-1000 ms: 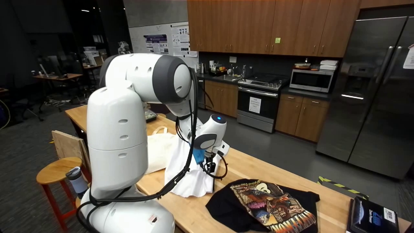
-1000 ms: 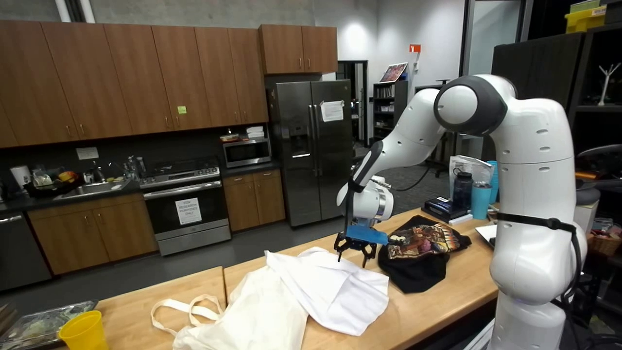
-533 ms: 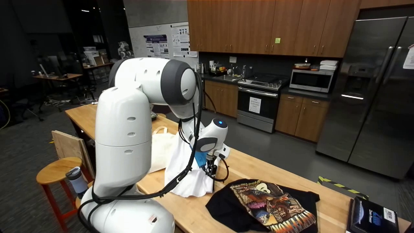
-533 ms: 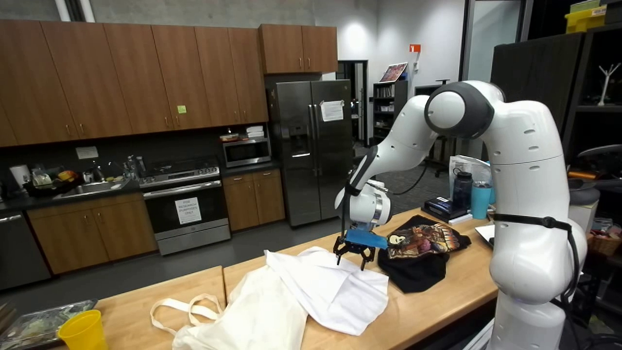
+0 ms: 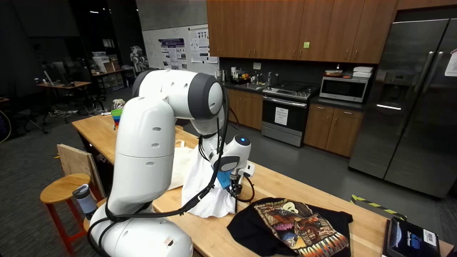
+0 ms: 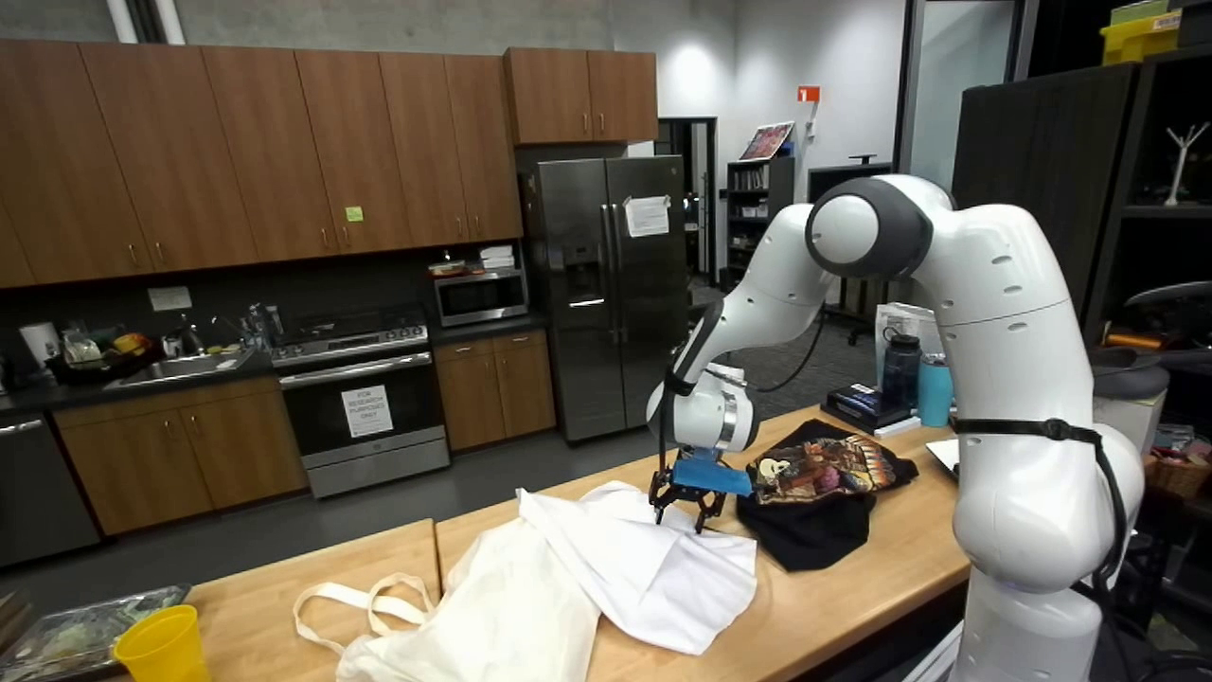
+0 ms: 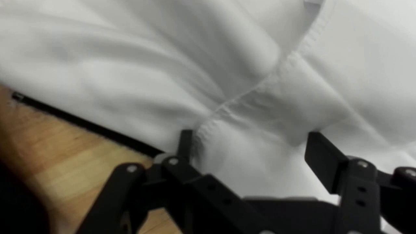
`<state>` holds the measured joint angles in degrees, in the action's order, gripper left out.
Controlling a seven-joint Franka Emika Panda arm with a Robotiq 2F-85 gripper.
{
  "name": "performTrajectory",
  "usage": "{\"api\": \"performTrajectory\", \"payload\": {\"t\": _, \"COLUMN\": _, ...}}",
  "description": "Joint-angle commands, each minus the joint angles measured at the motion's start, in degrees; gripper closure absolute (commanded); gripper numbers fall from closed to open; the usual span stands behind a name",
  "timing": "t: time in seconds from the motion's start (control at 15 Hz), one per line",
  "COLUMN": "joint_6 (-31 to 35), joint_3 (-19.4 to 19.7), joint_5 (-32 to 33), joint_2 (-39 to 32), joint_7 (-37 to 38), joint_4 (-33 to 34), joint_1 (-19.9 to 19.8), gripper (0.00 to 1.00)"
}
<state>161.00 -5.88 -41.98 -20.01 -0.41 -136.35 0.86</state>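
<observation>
Hand with jaws wide apart, white cloth directly beneath it, contact unclear

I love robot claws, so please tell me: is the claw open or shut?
The gripper is open: in the wrist view its fingers stand well apart, with white cloth between them.

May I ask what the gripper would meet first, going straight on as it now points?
Most likely the white cloth beneath the gripper, whose open jaws may be touching it; depth is unclear.
</observation>
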Motion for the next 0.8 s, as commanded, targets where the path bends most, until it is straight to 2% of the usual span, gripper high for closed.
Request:
{"api": "performTrajectory", "payload": {"t": 0.0, "joint_6": 1.59, "joint_3": -1.26, "joint_5": -1.3, "joint_2": -1.44, "joint_7": -2.81, "joint_4": 1.2, "joint_1": -0.76, "gripper": 0.44}}
{"api": "performTrajectory", "payload": {"t": 0.27, "joint_6": 1.91, "joint_3": -1.38, "joint_5": -0.86, "joint_2": -1.65, "joint_7": -3.07, "joint_4": 1.48, "joint_1": -0.59, "gripper": 0.77}}
{"api": "performTrajectory", "payload": {"t": 0.47, "joint_6": 1.1, "joint_3": -0.78, "joint_5": 0.2, "joint_2": 1.2, "joint_7": -1.87, "joint_4": -0.27, "joint_1": 0.16, "gripper": 0.98}}
{"api": "performTrajectory", "payload": {"t": 0.73, "joint_6": 1.72, "joint_3": 0.04, "joint_5": 1.62, "joint_2": 8.64, "joint_7": 0.38, "joint_4": -5.29, "joint_1": 1.91, "gripper": 1.0}}
